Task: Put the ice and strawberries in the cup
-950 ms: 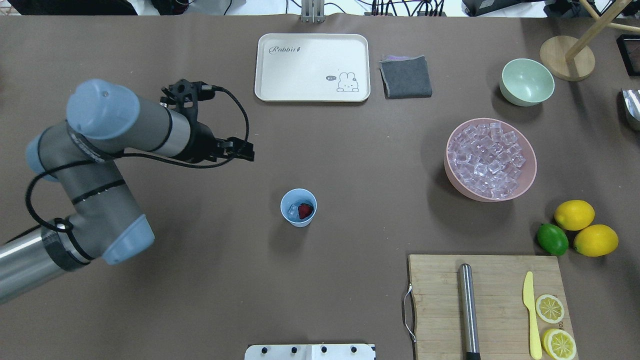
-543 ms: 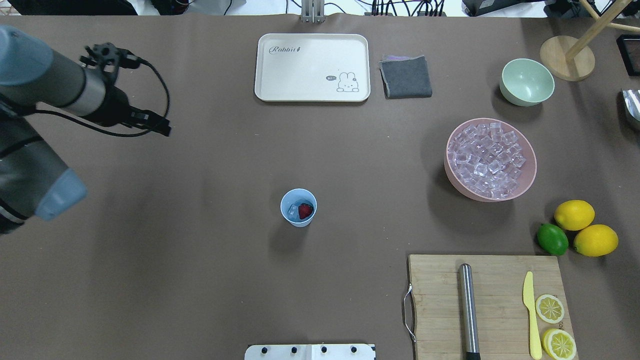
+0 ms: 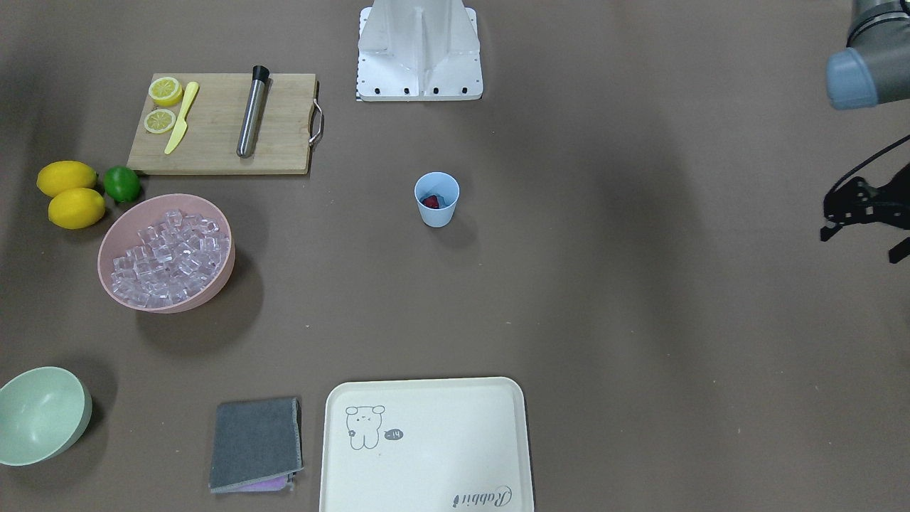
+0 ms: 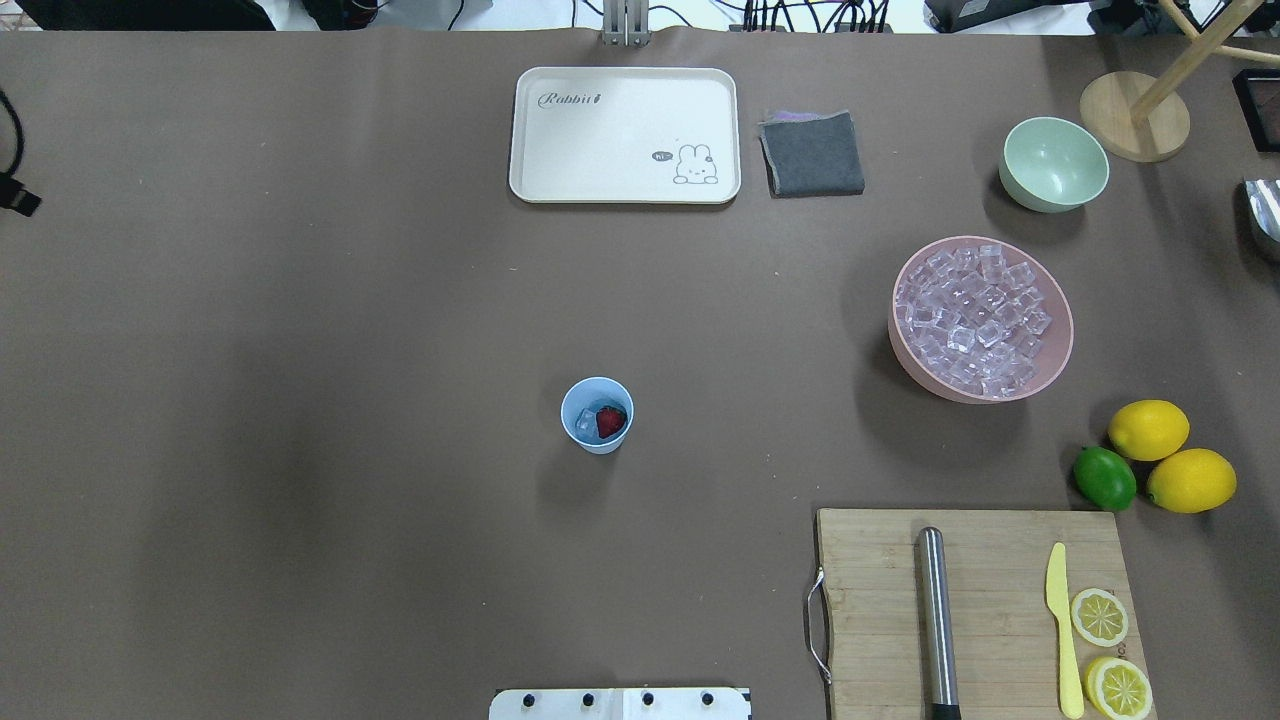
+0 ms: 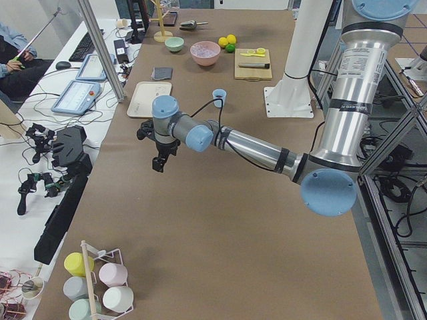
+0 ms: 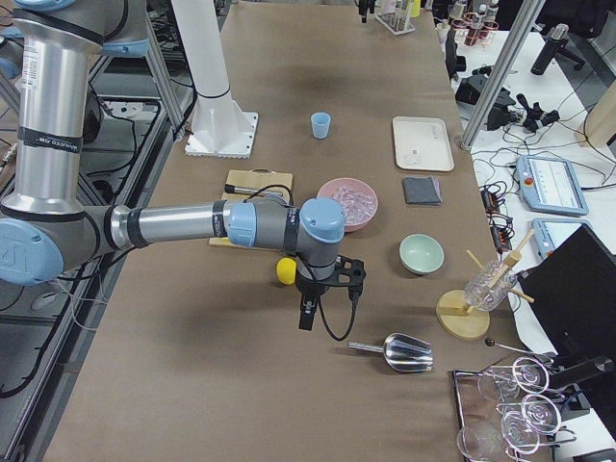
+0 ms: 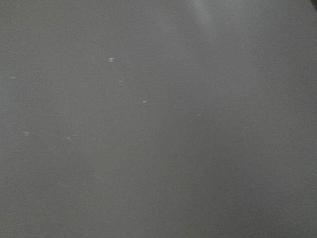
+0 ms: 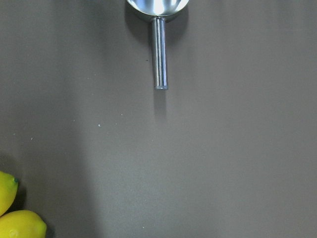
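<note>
The light blue cup (image 4: 597, 415) stands upright mid-table, also in the front view (image 3: 436, 199). Inside it lie a red strawberry (image 4: 611, 422) and a clear ice cube (image 4: 586, 418). The ice heap (image 4: 975, 318) fills a pink bowl (image 4: 1055, 375) at the right. My left gripper (image 4: 22, 202) is only a black tip at the left edge, far from the cup; it also shows in the front view (image 3: 898, 252) and the left view (image 5: 159, 163). It is open. My right gripper (image 6: 306, 316) shows only in the right side view, over bare table beyond the lemons; it is open.
A cream tray (image 4: 623, 135), a grey cloth (image 4: 812, 153) and a pale green bowl (image 4: 1053, 163) lie at the far side. Two lemons (image 4: 1148, 430) and a lime (image 4: 1104, 478) sit by a cutting board (image 4: 985, 600) with a metal rod and knife. A metal scoop (image 8: 158, 49) lies at the right end.
My left arm has swung away to the left and almost out of the overhead view. The cup and its contents have not moved.
</note>
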`<act>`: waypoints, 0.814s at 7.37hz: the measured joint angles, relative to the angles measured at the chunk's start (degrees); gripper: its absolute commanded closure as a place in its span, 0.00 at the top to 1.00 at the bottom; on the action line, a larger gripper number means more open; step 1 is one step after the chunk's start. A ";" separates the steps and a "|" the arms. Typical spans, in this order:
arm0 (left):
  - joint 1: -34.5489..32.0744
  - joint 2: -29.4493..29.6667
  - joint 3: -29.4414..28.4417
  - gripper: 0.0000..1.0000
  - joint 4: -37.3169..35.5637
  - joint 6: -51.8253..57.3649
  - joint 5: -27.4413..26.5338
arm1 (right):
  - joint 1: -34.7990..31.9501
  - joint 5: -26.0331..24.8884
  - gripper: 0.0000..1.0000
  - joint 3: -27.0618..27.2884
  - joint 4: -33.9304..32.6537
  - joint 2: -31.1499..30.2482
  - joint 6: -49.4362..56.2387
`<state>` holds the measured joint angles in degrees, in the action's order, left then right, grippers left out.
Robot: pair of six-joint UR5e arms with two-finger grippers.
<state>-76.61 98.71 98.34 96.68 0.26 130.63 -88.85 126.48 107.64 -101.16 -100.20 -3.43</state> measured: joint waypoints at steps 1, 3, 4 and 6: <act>-4.17 -2.16 0.03 0.98 -3.51 7.77 1.16 | 0.00 0.02 1.00 -0.06 -0.02 0.00 0.00; -8.55 -7.76 -0.17 0.98 -5.88 15.55 2.20 | 0.00 0.08 1.00 -0.36 -0.02 0.14 0.00; -9.70 -9.14 -0.24 0.98 -5.96 16.55 2.24 | 0.00 0.10 1.00 -0.47 0.08 0.24 -0.03; -11.66 -10.73 -0.69 0.98 -5.87 16.50 2.46 | 0.00 0.60 1.00 -1.28 2.37 0.20 -0.08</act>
<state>-88.27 87.99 97.65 90.81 16.76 133.09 -88.86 127.08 106.36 -98.79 -100.00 -3.50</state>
